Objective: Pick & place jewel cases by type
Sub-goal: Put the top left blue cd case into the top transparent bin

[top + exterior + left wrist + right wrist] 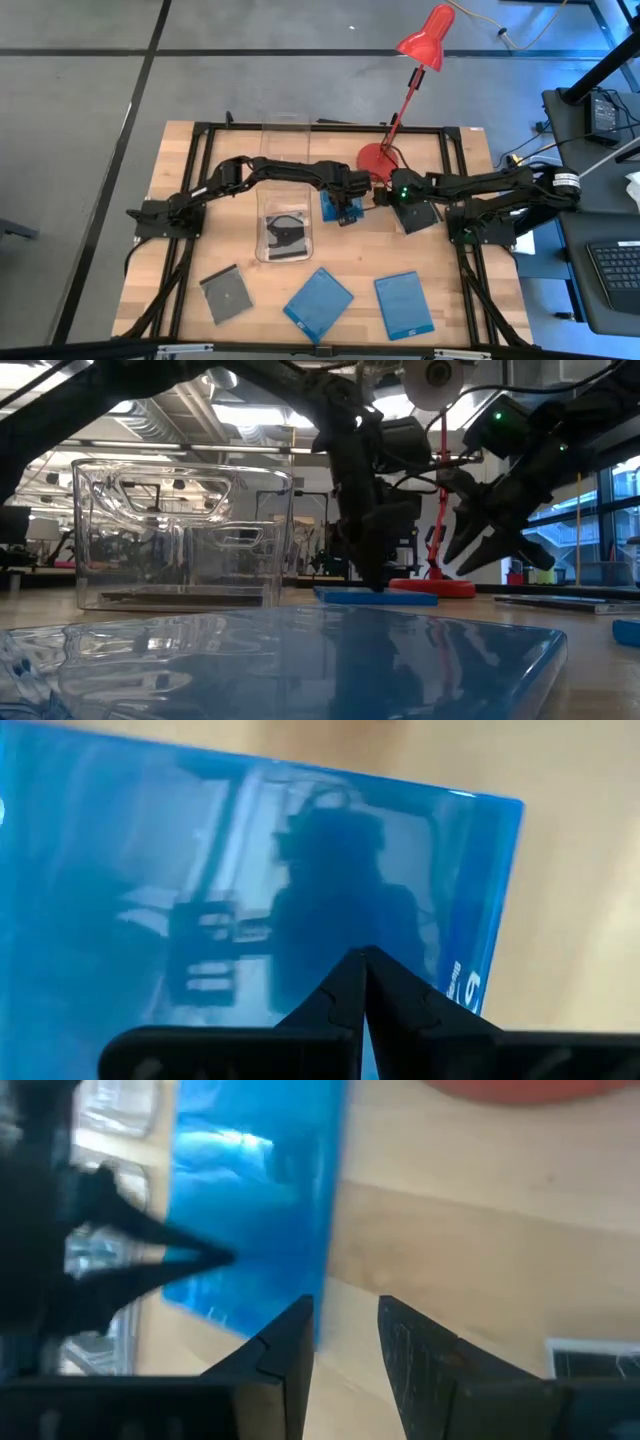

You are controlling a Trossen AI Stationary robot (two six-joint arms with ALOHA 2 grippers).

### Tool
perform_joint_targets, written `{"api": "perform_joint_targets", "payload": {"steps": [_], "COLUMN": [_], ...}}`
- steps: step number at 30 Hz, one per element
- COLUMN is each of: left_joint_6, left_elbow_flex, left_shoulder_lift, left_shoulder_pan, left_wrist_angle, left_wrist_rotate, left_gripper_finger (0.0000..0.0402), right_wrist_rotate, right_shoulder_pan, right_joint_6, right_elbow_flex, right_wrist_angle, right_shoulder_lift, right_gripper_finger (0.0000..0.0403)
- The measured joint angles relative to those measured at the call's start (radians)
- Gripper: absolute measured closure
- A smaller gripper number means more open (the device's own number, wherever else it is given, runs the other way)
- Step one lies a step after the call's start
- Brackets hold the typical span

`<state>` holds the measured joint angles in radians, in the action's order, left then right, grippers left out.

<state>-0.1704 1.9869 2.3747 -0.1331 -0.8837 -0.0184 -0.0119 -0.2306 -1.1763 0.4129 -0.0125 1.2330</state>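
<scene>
Two arms: we see both reaching in over the middle of the wooden table (170,150), meeting at one blue jewel case (333,207).
Left gripper (350,205): its fingers are pressed together with nothing between them, tips down on the top face of that blue case; in its wrist view the two dark fingers (335,1000) meet in a point over the glossy blue cover.
Right gripper (384,196): just beside the same case on its right edge, fingers (285,1350) a little apart and holding nothing that we can see; the case edge lies ahead of them.
Blue case at centre: flat on the wood, between the clear plastic bin (284,225) and the base of the red desk lamp (380,158).
Bin contents: we make out a dark disc case lying inside it.
Front edge of table: a grey jewel case (225,294) on the left, then two more blue jewel cases (319,302) (403,303), all lying flat and apart from each other.
Near the right arm: another dark case (416,215) lies under it, partly covered.
</scene>
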Motion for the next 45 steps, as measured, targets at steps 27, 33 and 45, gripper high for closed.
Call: {"api": "perform_joint_targets", "payload": {"steps": [27,33,45], "left_joint_6": [0.020,0.058,-0.007], "left_elbow_flex": [-0.002,-0.002,-0.002], "left_shoulder_lift": [-0.055,-0.070,-0.070], "left_shoulder_pan": [0.155,0.155,0.114], "left_wrist_angle": [0.078,0.081,-0.069], "left_wrist_rotate": [-0.007,-0.007,-0.023], "left_gripper_finger": [0.0383,0.0340,0.0250], "right_wrist_rotate": [0.119,0.120,0.146], "right_shoulder_pan": [0.019,0.019,0.019], "right_joint_6": [0.010,0.010,0.024], "right_elbow_flex": [0.000,0.000,0.000], "right_wrist_angle": [0.000,0.000,0.000], "right_shoulder_lift": [0.057,0.057,0.057], "right_gripper_finger": [0.0285,0.0285,0.0285]}}
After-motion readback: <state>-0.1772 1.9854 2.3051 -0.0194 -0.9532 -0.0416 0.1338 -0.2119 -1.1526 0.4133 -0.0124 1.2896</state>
